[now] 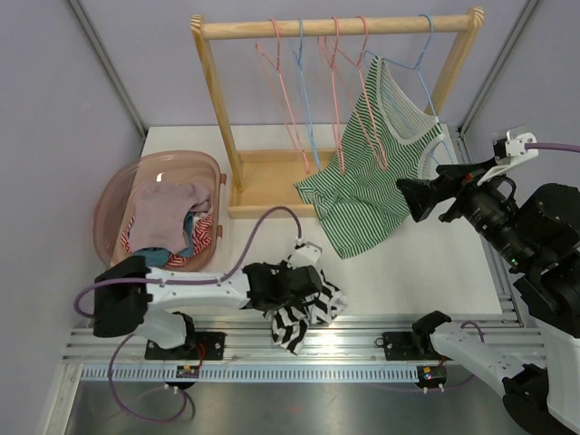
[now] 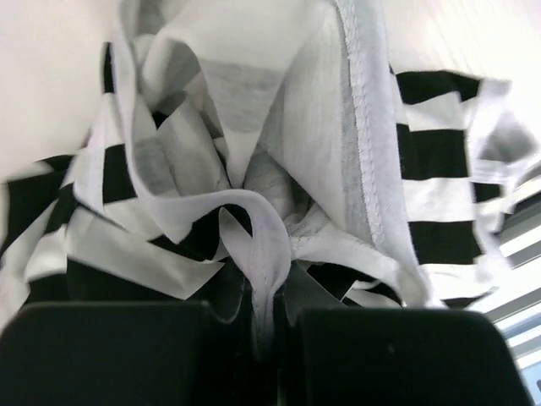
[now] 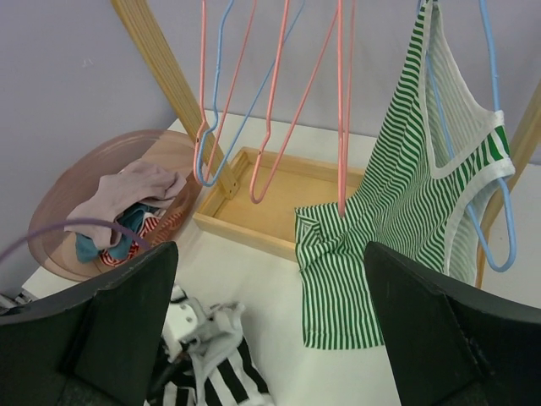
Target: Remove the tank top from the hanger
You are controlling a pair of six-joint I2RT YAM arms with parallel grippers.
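Pink see-through plastic forms the basket (image 1: 111,210) at the far left of the table (image 1: 435,272), and we see it heaped with mixed clothes. Moving right along the near edge, the left gripper (image 1: 292,292) lies low over the table, pinched tight on a fold of a black-and-white striped garment (image 1: 304,317). In the left wrist view the white hem runs straight down between its 2 dark fingers (image 2: 110,355), with the rest bunched above them.

Behind, at the middle, stands a wooden rack (image 1: 335,27) with a tray-like base. On its rail we count 4 bare hangers (image 1: 288,100), 3 pink and 1 blue.

Further right, the tank top (image 1: 372,172), green with white stripes and white trim, hangs from a blue hanger (image 1: 424,50) near the right end of the rail. Its lower part trails leftward and toward the table.

At the far right, the right gripper (image 1: 426,190) is raised just beside the tank top's right edge, its pincer spread wide and holding nothing. We cannot tell whether a finger touches the cloth.
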